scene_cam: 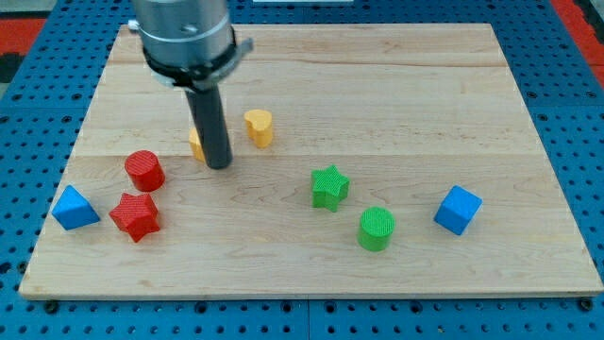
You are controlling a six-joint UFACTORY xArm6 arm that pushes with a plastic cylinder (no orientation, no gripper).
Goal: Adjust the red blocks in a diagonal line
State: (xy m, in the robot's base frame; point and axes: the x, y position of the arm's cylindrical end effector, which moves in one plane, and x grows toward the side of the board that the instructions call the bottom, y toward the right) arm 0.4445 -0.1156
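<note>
Your tip (219,166) sits up and to the view's right of both reds: the red cylinder (144,170) near it, the red star (135,215) just below that, leaning slightly left. There are no fingers to report, only a bare rod. Both reds are ribbed plastic on a smooth wooden worktop (396,85).

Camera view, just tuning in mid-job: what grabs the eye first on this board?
The dark rod dominates the upper left, my tip down beside a partly hidden yellow block, with a yellow heart-like block to its right. Below left of the tip sit the red cylinder and red star, close together, a blue block at their left.
</note>
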